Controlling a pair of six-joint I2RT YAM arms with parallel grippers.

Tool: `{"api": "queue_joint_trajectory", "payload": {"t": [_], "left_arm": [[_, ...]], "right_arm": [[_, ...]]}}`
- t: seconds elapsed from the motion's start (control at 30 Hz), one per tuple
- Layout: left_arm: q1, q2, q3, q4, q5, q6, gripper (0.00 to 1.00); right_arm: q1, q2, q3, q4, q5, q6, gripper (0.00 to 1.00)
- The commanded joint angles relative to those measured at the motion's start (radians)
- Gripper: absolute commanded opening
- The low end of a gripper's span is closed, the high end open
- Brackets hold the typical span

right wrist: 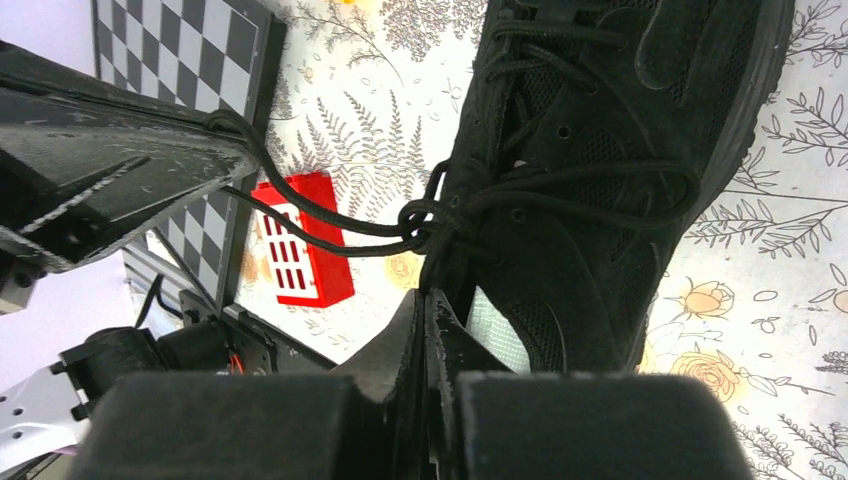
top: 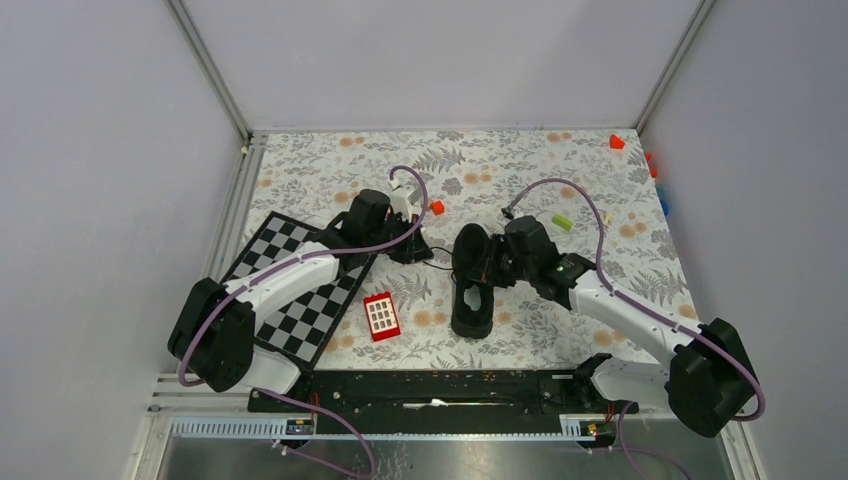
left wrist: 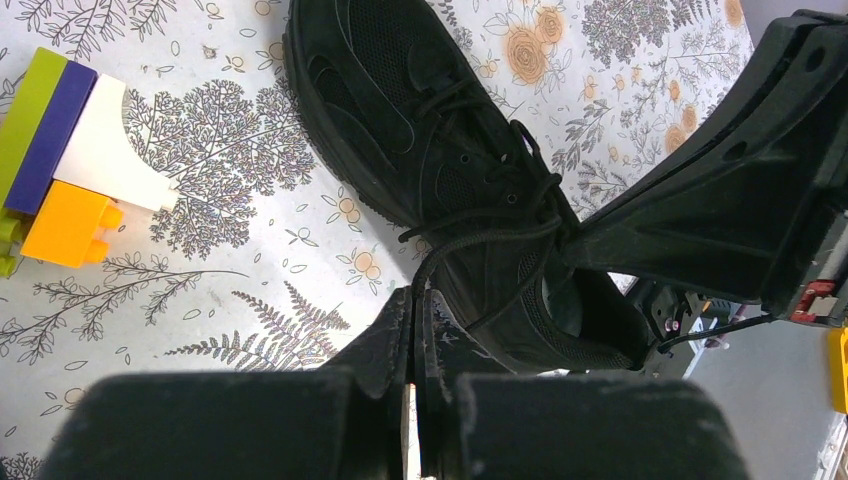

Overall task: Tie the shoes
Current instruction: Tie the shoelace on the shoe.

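Cinching the knot (right wrist: 425, 222) well called for both strands drawn outward evenly and low, so the shoe (top: 472, 300), lying mid-surface (top: 560, 180) between the arms, did not drag. The left gripper (left wrist: 415, 320) had its jaws pressed together, pinching a slack lace (left wrist: 480, 238) that ran to the knot. The right gripper (right wrist: 425, 320) had its jaws shut at the shoe's throat, probably on the other strand, though its tips hid the contact.

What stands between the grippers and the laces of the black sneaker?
Nothing visible does. The left gripper and the right gripper are each shut on the laces of the black sneaker; the red block lies off to its side.
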Motion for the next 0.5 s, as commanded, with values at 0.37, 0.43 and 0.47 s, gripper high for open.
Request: {"api": "queue_joint_trajectory", "payload": {"t": [0.37, 0.43, 0.47], "left_arm": [[-0.006, -0.004, 0.031, 0.041, 0.017, 0.008, 0.0], [-0.006, -0.003, 0.031, 0.041, 0.017, 0.008, 0.0], [-0.006, -0.003, 0.031, 0.041, 0.017, 0.01, 0.0]], "right_arm": [[0.082, -0.036, 0.05, 0.034, -0.048, 0.007, 0.0], [0.1, -0.019, 0.059, 0.044, -0.053, 0.01, 0.0], [0.11, -0.011, 0.063, 0.05, -0.055, 0.012, 0.0]]}}
